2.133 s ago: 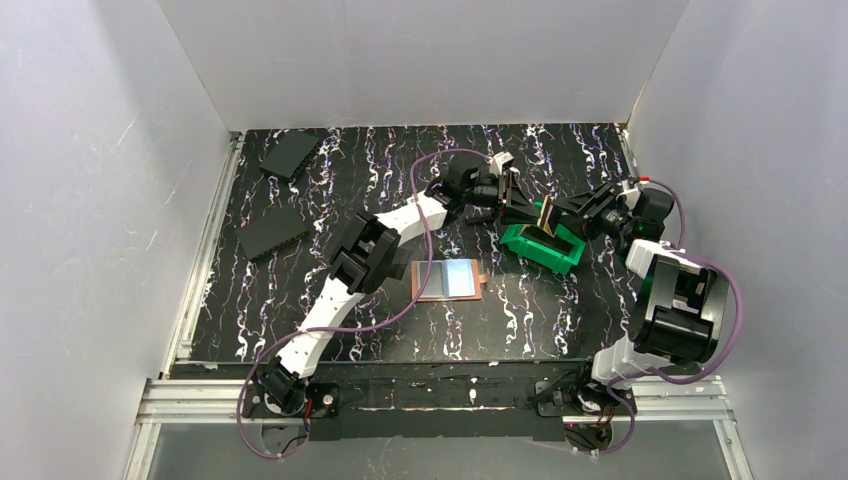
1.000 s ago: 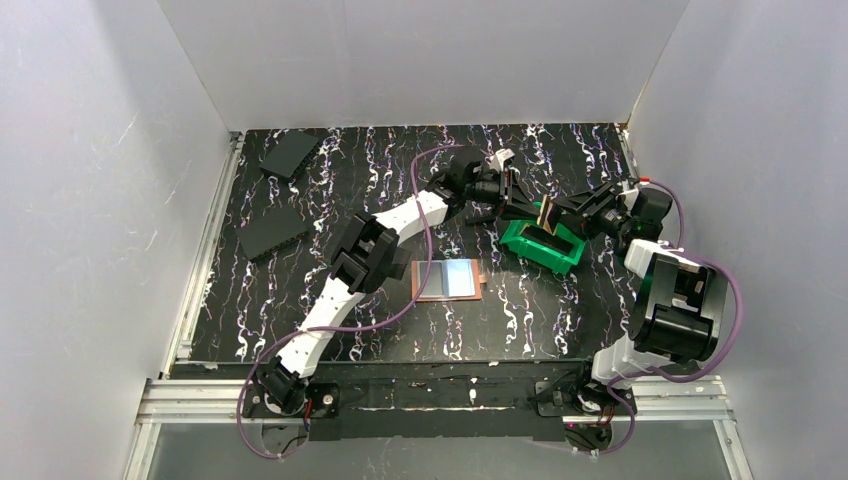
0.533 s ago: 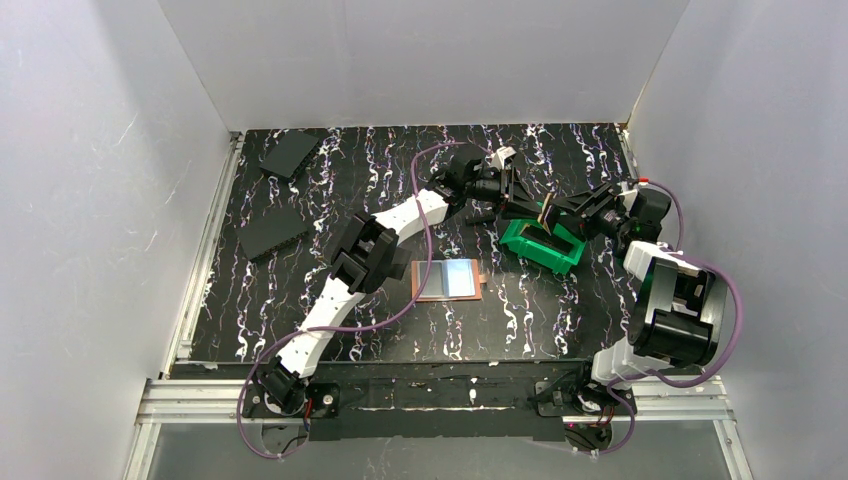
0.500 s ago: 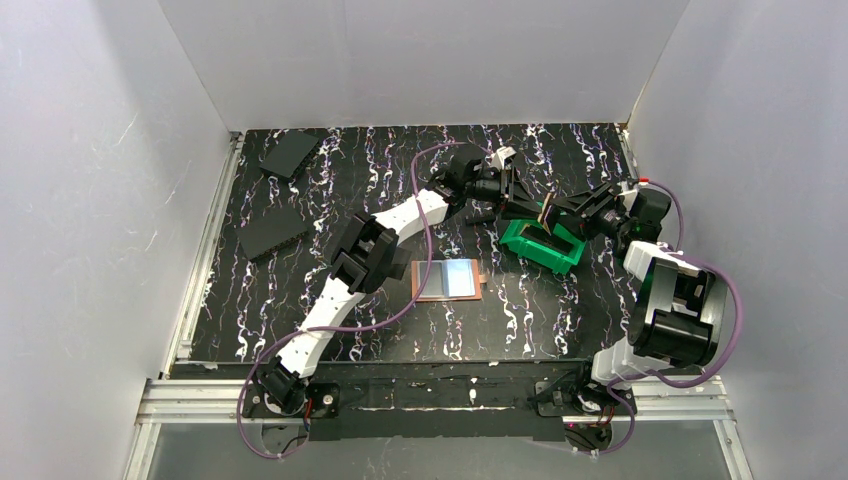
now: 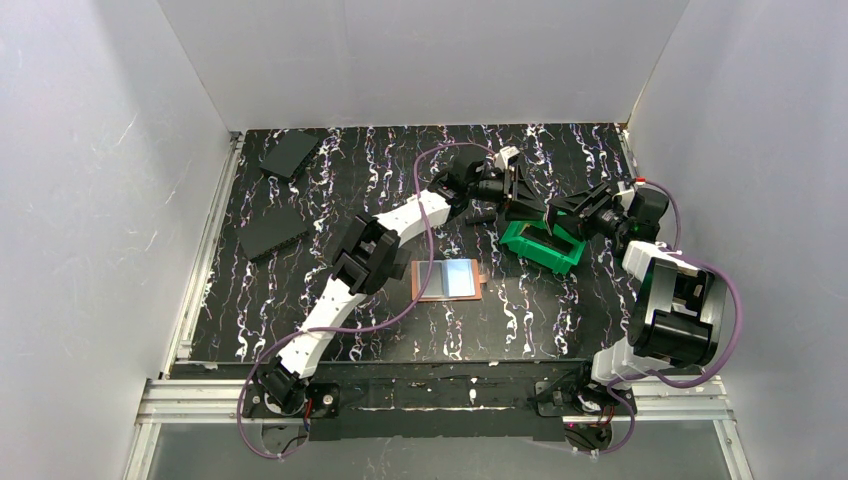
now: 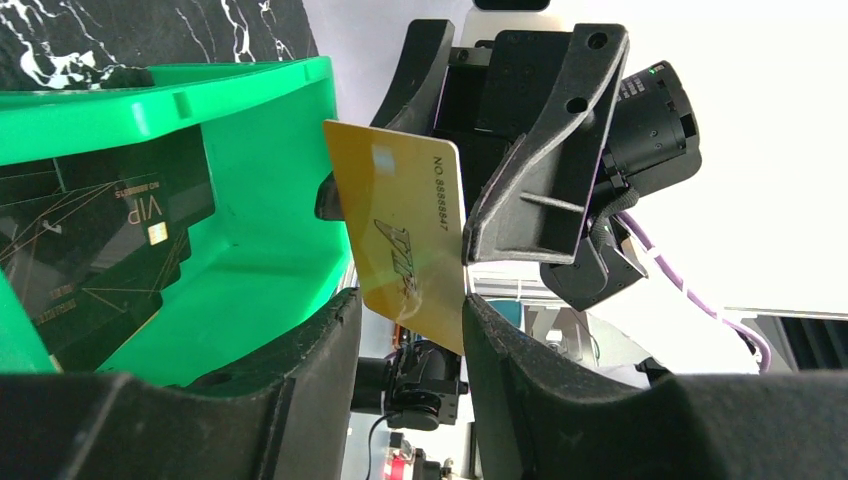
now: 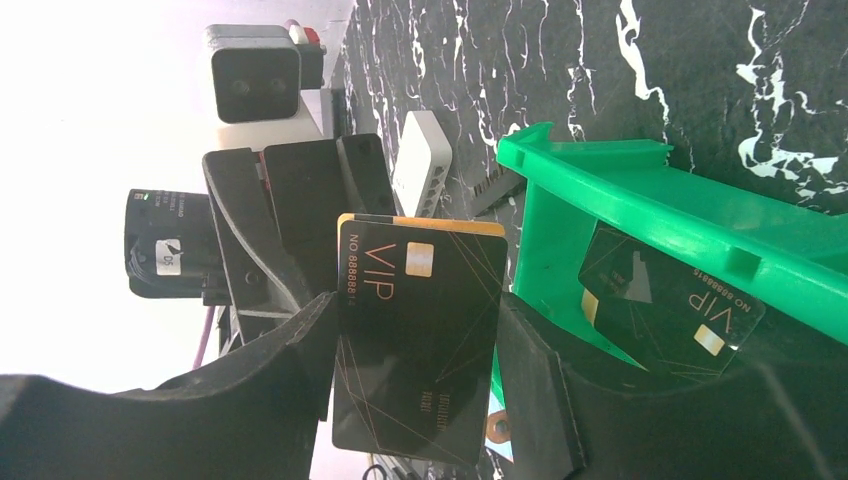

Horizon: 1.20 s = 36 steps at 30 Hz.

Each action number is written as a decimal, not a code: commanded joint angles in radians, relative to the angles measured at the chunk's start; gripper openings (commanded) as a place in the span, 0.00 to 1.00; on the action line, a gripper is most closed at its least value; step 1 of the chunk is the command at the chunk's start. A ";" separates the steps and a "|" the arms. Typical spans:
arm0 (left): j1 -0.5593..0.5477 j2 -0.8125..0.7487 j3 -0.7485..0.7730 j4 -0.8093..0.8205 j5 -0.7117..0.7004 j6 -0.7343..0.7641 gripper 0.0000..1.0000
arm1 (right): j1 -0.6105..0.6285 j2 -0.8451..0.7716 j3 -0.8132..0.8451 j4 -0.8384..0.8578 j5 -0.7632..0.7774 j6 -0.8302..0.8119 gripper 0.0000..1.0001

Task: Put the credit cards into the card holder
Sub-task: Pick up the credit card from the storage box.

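Observation:
The card holder [image 5: 447,279] lies open on the table, with grey and light-blue panels and an orange-brown rim. My right gripper [image 5: 556,213] [image 7: 415,300] hovers over the green bin [image 5: 541,245], shut on two cards [image 7: 420,330] by their long edges. One shows black in the right wrist view and the other gold in the left wrist view [image 6: 405,230]. My left gripper [image 5: 527,200] [image 6: 410,300] faces it tip to tip with jaws parted. The cards' lower end sits at the gap, and contact is unclear. More black VIP cards [image 6: 90,250] [image 7: 670,295] lie in the bin.
A white rounded box [image 7: 425,160] stands beside the bin's far side. Two flat black pieces [image 5: 290,153] [image 5: 272,232] lie at the table's far left. White walls enclose the table on three sides.
My left gripper has risen a little and opened wider at the right gripper's tips over the bin. The gold card's face no longer shows from above. The card holder has not moved.

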<state>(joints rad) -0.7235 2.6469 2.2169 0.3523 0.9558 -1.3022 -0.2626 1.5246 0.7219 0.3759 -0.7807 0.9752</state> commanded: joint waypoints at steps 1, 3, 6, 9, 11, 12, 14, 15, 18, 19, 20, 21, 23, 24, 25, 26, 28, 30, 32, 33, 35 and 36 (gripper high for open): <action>-0.019 0.030 0.021 0.073 -0.002 -0.049 0.41 | 0.016 -0.041 0.003 0.043 -0.077 0.027 0.01; -0.019 0.036 0.021 0.093 0.000 -0.067 0.41 | 0.016 -0.040 0.002 0.044 -0.080 0.026 0.01; -0.019 0.037 0.017 0.102 -0.002 -0.072 0.42 | 0.016 -0.044 0.000 0.044 -0.081 0.026 0.01; -0.018 0.040 0.012 0.104 -0.005 -0.080 0.42 | 0.016 -0.044 -0.001 0.044 -0.082 0.026 0.01; -0.019 0.040 0.006 0.107 -0.006 -0.081 0.43 | 0.016 -0.046 -0.002 0.043 -0.080 0.026 0.01; -0.019 0.038 0.003 0.108 -0.006 -0.081 0.44 | 0.016 -0.046 -0.001 0.043 -0.081 0.026 0.01; -0.019 0.034 -0.002 0.112 -0.006 -0.081 0.46 | 0.015 -0.045 -0.001 0.041 -0.079 0.024 0.01; -0.019 0.032 -0.005 0.113 -0.006 -0.081 0.47 | 0.014 -0.045 -0.001 0.040 -0.079 0.022 0.01; -0.019 0.029 -0.005 0.115 -0.006 -0.080 0.50 | 0.014 -0.044 -0.001 0.040 -0.077 0.023 0.01; -0.019 0.031 -0.004 0.117 -0.006 -0.082 0.50 | 0.014 -0.043 -0.001 0.038 -0.076 0.023 0.01; -0.019 0.031 -0.001 0.120 -0.006 -0.085 0.50 | 0.015 -0.044 -0.002 0.038 -0.075 0.023 0.01; -0.019 0.032 0.001 0.123 -0.006 -0.091 0.50 | 0.014 -0.044 -0.002 0.038 -0.075 0.024 0.01; -0.019 0.036 0.006 0.134 -0.006 -0.101 0.51 | 0.014 -0.044 -0.003 0.038 -0.072 0.025 0.01; -0.018 0.037 0.009 0.140 -0.006 -0.108 0.51 | 0.015 -0.043 -0.004 0.038 -0.071 0.024 0.01; -0.018 0.039 0.012 0.150 -0.006 -0.115 0.51 | 0.014 -0.043 -0.005 0.039 -0.070 0.025 0.01; -0.019 0.039 0.014 0.159 -0.006 -0.124 0.51 | 0.014 -0.042 -0.006 0.040 -0.068 0.025 0.01; -0.019 0.040 0.016 0.171 -0.005 -0.138 0.51 | 0.014 -0.040 -0.009 0.043 -0.068 0.026 0.01; -0.019 0.042 0.017 0.188 -0.005 -0.153 0.52 | 0.014 -0.038 -0.013 0.045 -0.064 0.027 0.01; -0.019 0.042 0.015 0.209 -0.009 -0.171 0.52 | 0.013 -0.036 -0.018 0.056 -0.065 0.033 0.01; -0.018 0.043 0.014 0.222 -0.010 -0.180 0.52 | 0.012 -0.036 -0.022 0.064 -0.063 0.039 0.01; -0.019 0.044 0.013 0.241 -0.014 -0.196 0.52 | 0.007 -0.040 -0.031 0.080 -0.062 0.050 0.01; -0.019 0.044 0.013 0.245 -0.014 -0.199 0.52 | 0.004 -0.040 -0.033 0.080 -0.060 0.050 0.01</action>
<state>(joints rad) -0.7288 2.6957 2.2166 0.5388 0.9569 -1.4685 -0.2611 1.5246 0.7082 0.3969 -0.7959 1.0054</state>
